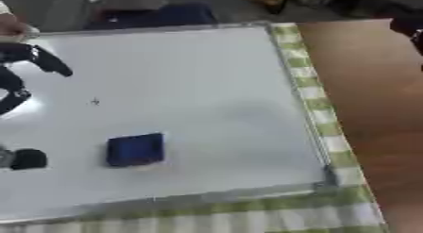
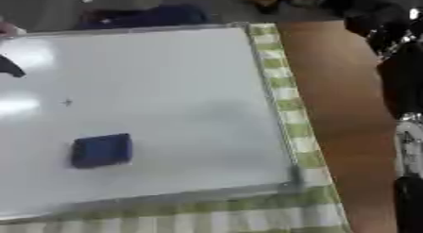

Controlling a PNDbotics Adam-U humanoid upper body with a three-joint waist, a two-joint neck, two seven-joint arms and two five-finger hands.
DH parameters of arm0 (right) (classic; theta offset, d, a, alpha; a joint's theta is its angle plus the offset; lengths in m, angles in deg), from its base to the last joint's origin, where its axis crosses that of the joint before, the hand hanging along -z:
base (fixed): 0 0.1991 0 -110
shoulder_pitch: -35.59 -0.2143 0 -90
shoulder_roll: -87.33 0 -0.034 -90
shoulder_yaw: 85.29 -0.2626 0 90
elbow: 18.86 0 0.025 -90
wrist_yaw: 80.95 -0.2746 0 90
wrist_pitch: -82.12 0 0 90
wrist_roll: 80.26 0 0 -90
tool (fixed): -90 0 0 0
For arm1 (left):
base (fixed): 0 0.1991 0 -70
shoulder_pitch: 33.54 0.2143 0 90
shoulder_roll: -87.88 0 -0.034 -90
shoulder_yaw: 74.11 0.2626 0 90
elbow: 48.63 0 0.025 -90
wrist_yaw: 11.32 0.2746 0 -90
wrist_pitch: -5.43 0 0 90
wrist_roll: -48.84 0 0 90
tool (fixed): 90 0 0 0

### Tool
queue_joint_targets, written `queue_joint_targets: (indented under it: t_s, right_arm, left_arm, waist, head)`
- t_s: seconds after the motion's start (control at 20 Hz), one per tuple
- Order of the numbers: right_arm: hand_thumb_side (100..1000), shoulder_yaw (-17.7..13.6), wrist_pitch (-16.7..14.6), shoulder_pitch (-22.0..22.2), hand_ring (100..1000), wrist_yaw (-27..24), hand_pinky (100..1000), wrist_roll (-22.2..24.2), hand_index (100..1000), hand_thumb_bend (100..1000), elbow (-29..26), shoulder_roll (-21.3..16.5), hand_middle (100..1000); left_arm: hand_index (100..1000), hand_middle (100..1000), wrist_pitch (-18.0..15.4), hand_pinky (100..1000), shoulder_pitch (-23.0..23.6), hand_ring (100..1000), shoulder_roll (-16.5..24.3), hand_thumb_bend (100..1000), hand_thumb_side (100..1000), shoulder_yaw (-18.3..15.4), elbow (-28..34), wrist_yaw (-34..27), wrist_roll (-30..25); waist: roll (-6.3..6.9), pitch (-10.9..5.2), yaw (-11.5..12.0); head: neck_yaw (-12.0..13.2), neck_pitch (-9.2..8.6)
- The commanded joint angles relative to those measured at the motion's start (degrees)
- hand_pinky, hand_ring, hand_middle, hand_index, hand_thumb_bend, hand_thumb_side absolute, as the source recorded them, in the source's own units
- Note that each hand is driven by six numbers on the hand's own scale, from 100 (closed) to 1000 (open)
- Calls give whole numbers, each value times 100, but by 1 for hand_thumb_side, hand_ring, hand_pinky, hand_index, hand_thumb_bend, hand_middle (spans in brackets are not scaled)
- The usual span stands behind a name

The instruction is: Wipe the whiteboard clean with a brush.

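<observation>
— Hand check: where are mine?
— My left hand (image 1: 23, 69) is at the left edge, over the whiteboard (image 1: 198, 81), fingers spread and holding nothing. I can't tell about the right one at the right edge.
— And the brush?
— The blue brush (image 1: 135, 150) lies flat on the board, lower left, away from my hand.

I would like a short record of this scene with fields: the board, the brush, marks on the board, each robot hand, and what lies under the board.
board: whiteboard lying flat, metal frame, mostly white
brush: blue eraser block resting on the board's near-left part, no hand touching it
marks: one small dark mark left of the middle; a faint grey smudge near the centre
left hand: black left hand over the board's left edge, apart from the brush; finger state unclear
right hand: only the right arm shows at the right edge; hand not seen
under the board: green and white checked cloth on a brown table
</observation>
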Motion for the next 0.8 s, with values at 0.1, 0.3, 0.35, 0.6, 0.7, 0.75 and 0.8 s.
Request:
queue_joint_targets:
  t_s: [0.1,0.3,0.35,0.6,0.7,0.75,0.8]
  right_arm:
    - [837,-6,5,-58,721,-39,813,35,637,399,-82,-76,550]
    - [835,2,19,-56,720,-39,813,53,637,399,-82,-71,549]
    - [834,2,24,-54,720,-39,813,55,637,399,-82,-68,548]
    - [831,7,48,-42,718,-35,814,76,637,399,-82,-52,547]
    - [833,4,53,-39,719,-34,814,75,637,397,-82,-50,548]
    - [831,5,55,-38,719,-37,814,73,637,396,-82,-51,548]
    - [830,5,60,-36,719,-38,814,71,637,395,-82,-49,548]
  left_arm:
    - [127,745,-1019,721,-261,774,-11,697,726,109,-265,309,-782]
    - [137,731,-1117,729,-411,767,-170,705,732,175,-517,504,-775]
    - [135,720,-1108,726,-452,762,-235,718,734,189,-580,543,-774]
    - [119,680,-1114,713,-638,750,-567,767,758,309,-849,887,-785]
    - [136,655,-1126,721,-673,754,-706,796,774,333,-968,1085,-779]
    - [144,634,-1127,723,-683,751,-775,824,776,337,-1041,1190,-780]
    - [149,625,-1125,724,-684,749,-851,827,785,339,-1117,1288,-786]
  waist:
    - [3,-117,2]
    - [6,-125,5]
    - [4,-130,9]
    - [4,-152,30]
    - [1,-163,41]
    - [1,-168,45]
    - [2,-174,50]
  head:
    - [-21,-64]
    - [61,-74]
    - [72,-74]
    - [79,-78]
    - [65,-61]
    - [64,-54]
    - [64,-53]
